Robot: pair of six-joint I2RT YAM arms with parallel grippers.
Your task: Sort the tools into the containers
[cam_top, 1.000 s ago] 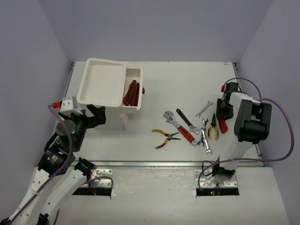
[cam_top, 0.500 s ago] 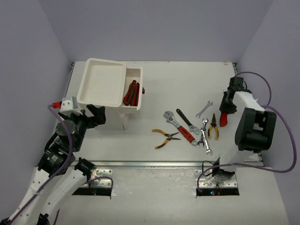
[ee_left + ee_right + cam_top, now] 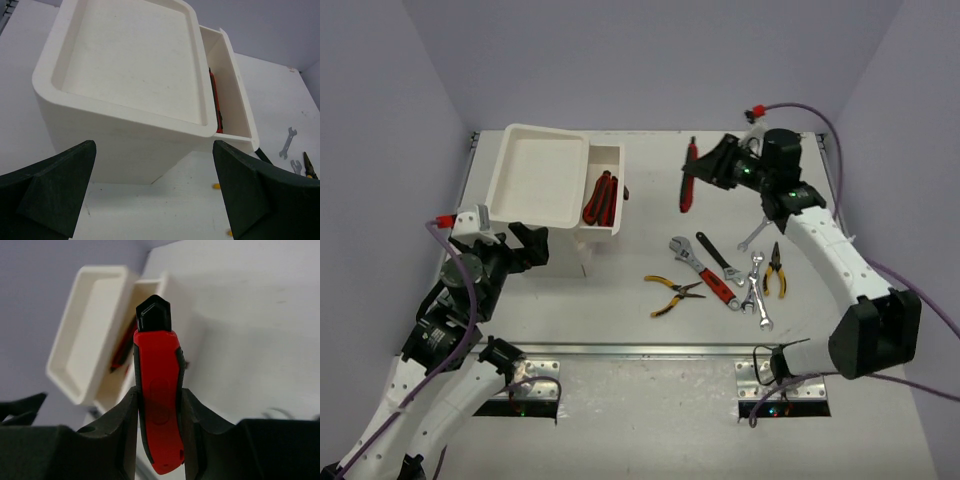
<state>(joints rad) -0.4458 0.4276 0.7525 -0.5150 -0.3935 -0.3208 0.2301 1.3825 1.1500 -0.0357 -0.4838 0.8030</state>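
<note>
The left gripper [image 3: 527, 243], jaws spread wide and holding nothing, hovers at 7 o'clock of the white box [image 3: 500, 190], which stands near the table's left edge at 10 o'clock. Its drawer [image 3: 607, 160] stands open toward 3 o'clock with red-handled tools [image 3: 601, 198] inside. Bare table [image 3: 650, 170] separates the drawer from the red-and-black cutter [image 3: 688, 180], pinched in the right gripper [image 3: 705, 172] above the 1 o'clock area. Yellow-handled pliers [image 3: 672, 295], a red-handled adjustable wrench [image 3: 705, 272] and silver spanners [image 3: 756, 290] cluster at 4 o'clock. The tabletop is white, with lavender walls on three sides.
</note>
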